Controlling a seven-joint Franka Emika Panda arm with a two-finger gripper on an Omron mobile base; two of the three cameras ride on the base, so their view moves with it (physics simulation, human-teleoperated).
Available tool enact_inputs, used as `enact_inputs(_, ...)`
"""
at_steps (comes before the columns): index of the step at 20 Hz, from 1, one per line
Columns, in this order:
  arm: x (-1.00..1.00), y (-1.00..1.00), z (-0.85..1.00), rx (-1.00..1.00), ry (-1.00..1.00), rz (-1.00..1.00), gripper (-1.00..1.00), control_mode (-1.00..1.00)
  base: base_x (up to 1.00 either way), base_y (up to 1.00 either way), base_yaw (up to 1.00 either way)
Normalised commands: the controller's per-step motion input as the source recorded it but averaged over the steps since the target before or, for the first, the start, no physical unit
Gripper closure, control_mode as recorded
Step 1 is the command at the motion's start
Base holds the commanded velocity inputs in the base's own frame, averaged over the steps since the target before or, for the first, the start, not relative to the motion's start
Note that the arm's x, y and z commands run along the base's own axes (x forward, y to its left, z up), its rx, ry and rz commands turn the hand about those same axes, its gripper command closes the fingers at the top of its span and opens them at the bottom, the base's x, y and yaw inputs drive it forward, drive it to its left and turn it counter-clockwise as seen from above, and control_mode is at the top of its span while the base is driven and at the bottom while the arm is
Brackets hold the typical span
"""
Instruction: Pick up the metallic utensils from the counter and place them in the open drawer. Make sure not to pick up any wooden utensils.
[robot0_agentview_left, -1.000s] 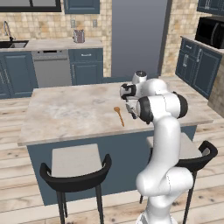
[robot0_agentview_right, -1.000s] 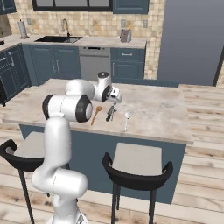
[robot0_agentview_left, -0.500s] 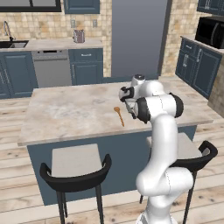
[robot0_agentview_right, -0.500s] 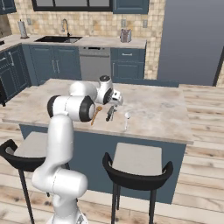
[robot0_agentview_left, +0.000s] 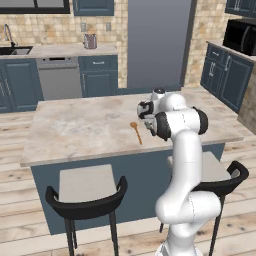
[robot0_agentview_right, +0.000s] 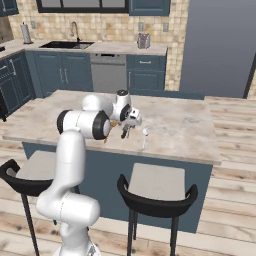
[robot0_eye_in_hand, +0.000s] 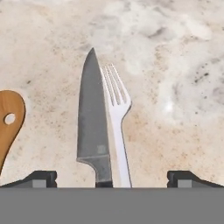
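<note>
Claw (robot0_eye_in_hand: 112, 179) spread wide, gripping nothing, poised over the table (robot0_eye_in_hand: 175, 65). Knife (robot0_eye_in_hand: 92, 127) lies centred between its tips, fork (robot0_eye_in_hand: 117, 118) touching alongside (right). Wooden spoon (robot0_eye_in_hand: 8, 122) lies left, apart.

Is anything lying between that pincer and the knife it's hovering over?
Nothing visible does. The open pincer looks straight down at the knife; a pale fork lies alongside it, and the wooden spoon sits apart.
</note>
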Motion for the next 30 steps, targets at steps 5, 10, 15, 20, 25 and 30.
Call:
enact_inputs(5, -0.03, 0.0, -0.22, 0.0, 0.09, 0.0, -1.0, -1.0, 0.0, 0.0, 0.0)
enact_inputs(10, -0.09, 0.0, -0.22, 0.0, 0.04, 0.0, -1.0, -1.0, 0.0, 0.0, 0.0)
enact_inputs(15, 0.0, 0.0, -0.31, 0.0, 0.05, 0.01, -1.0, -1.0, 0.0, 0.0, 0.0)
enact_inputs(20, 0.15, 0.0, -0.43, 0.0, 0.01, 0.07, -1.0, -1.0, 0.0, 0.0, 0.0)
enact_inputs(25, 0.25, -0.09, -0.39, 0.0, -0.01, 0.09, -1.0, -1.0, 0.0, 0.0, 0.0)
enact_inputs(30, 0.0, 0.04, -0.84, 0.0, 0.02, 0.13, -1.0, -1.0, 0.0, 0.0, 0.0)
